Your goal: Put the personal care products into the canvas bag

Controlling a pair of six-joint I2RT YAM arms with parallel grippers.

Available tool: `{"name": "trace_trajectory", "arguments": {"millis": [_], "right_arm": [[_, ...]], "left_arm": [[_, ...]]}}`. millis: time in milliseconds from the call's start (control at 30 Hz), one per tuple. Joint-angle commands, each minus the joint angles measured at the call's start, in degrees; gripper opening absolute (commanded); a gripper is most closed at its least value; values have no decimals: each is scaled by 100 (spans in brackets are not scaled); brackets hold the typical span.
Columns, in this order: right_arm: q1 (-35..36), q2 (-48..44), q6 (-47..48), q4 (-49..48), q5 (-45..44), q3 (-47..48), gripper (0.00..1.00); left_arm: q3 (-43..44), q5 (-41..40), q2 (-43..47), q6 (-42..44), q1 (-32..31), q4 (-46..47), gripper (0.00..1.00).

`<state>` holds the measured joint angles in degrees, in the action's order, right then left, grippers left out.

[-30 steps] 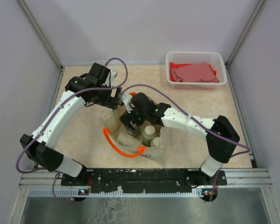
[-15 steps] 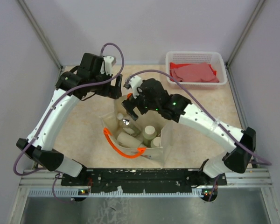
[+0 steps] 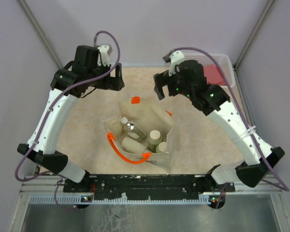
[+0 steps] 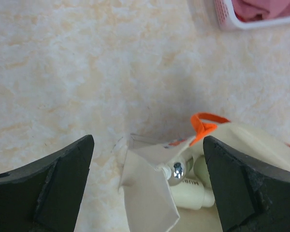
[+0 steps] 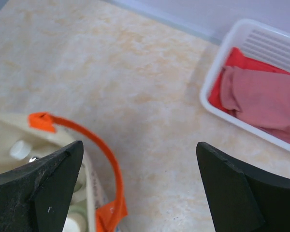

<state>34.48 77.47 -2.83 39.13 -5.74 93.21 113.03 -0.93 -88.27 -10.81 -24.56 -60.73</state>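
Noting left pincer (image 3: 117, 80) and right pincer (image 3: 159, 90) both spread wide, empty, I judge the slack canvas bag (image 3: 146, 109) could slump (neither arm steadies it) and spill its bottles (image 3: 155, 137).

Table (image 3: 82, 121): bare surface along the left edge, across the far edge and toward the right edge; open to passage. Canvas bag (image 3: 146, 112): stands at the middle of the near edge, mouth open upward, walls slumped. Bottles (image 3: 155, 137): packed close on the bag's floor, with narrow gaps only. Orange handle (image 3: 122, 151): droops outside the near-left rim. Second handle (image 5: 108, 164): arches beside the far rim, bordering the mouth. White basket (image 5: 211, 91): far right corner, holding a red cloth (image 5: 261, 96), well apart from the bag. Left gripper (image 4: 147, 141) and right gripper (image 5: 140, 146): fingers spread wide, raised over the far half, with an open lane between them.
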Motion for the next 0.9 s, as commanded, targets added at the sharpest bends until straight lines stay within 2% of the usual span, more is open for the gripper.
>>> {"name": "trace_trajectory", "arguments": {"millis": [0, 167, 300, 400, 500, 633, 867], "right_arm": [[-733, 390, -262, 119, -139, 459, 99], [-1895, 676, -601, -90, 169, 246, 99], [-2410, 721, -610, -313, -14, -405, 99], [-2572, 665, -592, -407, -182, -967, 99], [-2603, 513, -581, -550, -251, -1443, 99], [-2637, 444, -533, -617, -343, -1722, 99], [-2820, 521, -379, -705, -314, -1678, 99]], "left_arm": [[335, 179, -336, -364, 474, 266, 100], [341, 485, -597, -433, 882, 556, 100], [267, -104, -760, -496, 918, 554, 100], [-17, -885, -792, -569, 918, 498, 100], [-263, -1296, -831, -603, 918, 418, 100], [-567, -1270, -820, -443, 922, 560, 100], [-1059, -921, -655, -97, 926, 1142, 100]]}}
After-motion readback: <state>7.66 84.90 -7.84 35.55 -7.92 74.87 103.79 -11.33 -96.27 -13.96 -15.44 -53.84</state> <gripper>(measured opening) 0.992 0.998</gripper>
